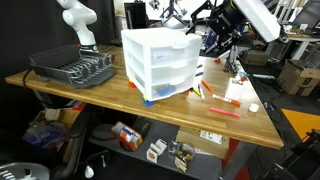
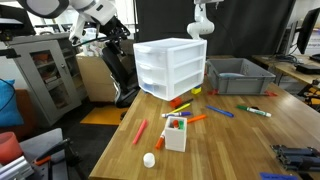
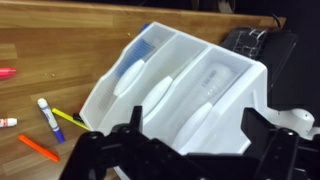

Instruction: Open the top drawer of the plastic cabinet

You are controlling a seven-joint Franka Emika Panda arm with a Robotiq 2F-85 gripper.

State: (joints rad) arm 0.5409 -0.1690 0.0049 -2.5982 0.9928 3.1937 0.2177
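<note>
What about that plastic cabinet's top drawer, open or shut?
Shut: the top drawer has its front flush with the two drawers below in the plastic cabinet.

Probably a robotics lab (second robot arm (image 1: 78, 20), workbench (image 1: 95, 96)).

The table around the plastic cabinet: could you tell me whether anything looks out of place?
Yes: markers lie scattered at odd angles on the table beside the plastic cabinet, and a small white round piece sits alone. The cabinet itself stands at an angle to the table edges.
</note>
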